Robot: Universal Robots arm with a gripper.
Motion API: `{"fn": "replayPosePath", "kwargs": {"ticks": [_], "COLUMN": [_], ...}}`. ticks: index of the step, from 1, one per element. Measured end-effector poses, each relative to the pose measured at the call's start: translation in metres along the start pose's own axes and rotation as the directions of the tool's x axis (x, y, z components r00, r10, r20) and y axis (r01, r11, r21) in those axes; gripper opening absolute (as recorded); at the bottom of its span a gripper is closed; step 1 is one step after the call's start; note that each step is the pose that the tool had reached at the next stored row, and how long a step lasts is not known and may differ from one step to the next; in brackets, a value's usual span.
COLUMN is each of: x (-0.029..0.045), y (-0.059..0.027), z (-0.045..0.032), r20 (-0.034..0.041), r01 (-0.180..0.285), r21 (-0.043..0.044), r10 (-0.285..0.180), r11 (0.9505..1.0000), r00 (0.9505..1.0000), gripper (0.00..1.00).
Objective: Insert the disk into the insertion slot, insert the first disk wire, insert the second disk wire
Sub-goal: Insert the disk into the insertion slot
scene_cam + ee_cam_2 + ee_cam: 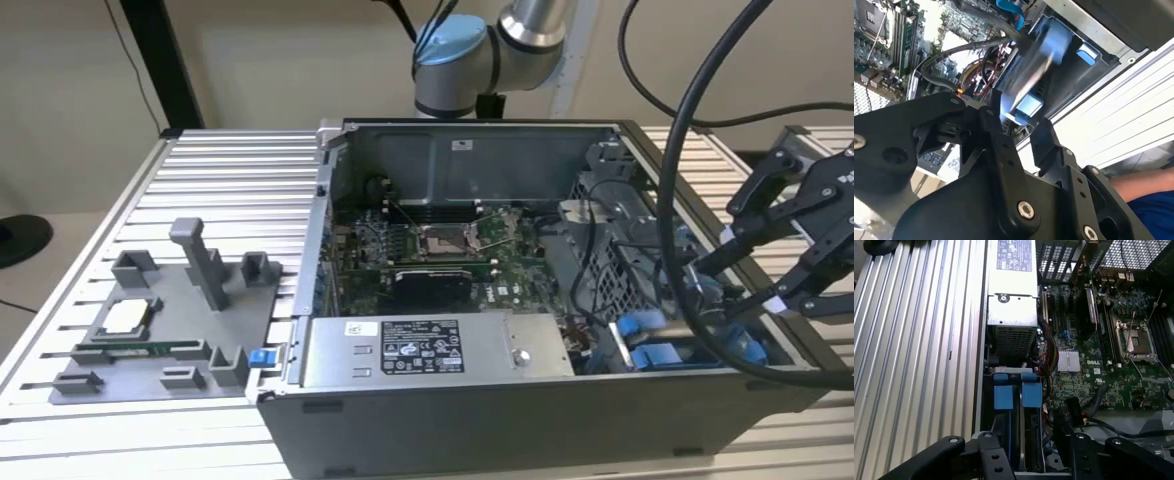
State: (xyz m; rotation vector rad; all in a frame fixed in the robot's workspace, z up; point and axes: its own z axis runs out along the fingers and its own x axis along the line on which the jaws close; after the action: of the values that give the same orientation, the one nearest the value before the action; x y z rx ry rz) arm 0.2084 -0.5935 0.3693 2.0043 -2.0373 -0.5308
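A ribbed metal counter (pixel 227 160) carries an open computer case (pixel 534 420) in the exterior view, where the end effector (pixel 747 285) hangs released, gripping nothing, over the case's corner at the exterior view's right. In the second wrist view its spread fingers (pixel 996 145) frame a blurred blue carrier. In the first wrist view the disk (pixel 1017 396) sits edge-up inside the insertion slot (pixel 988 407), just beside the power supply (pixel 1011 315).

My black two-fingered gripper (pixel 747 285) hangs tilted at the exterior view's right, fingers spread wide apart. My silver arm with blue joint cap (pixel 461 50) rises farther back.
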Motion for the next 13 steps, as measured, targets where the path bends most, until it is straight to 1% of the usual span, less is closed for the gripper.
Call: {"fn": "replayPosePath", "kwargs": {"ticks": [3,10,13], "x": [-0.0002,-0.0014,-0.0017], "y": [0.0011,0.0071,0.0085], "z": [-0.0024,-0.0155,-0.0186], "r20": [0.0,0.0001,0.0002], "r01": [0.0,-0.001,-0.001], "r21": [-0.0005,-0.0073,-0.009], "r10": [0.0,0.001,0.001], "r11": [1.0,1.0,1.0], "r00": [1.0,1.0,1.0], "gripper": [1.0,1.0,1.0]}}
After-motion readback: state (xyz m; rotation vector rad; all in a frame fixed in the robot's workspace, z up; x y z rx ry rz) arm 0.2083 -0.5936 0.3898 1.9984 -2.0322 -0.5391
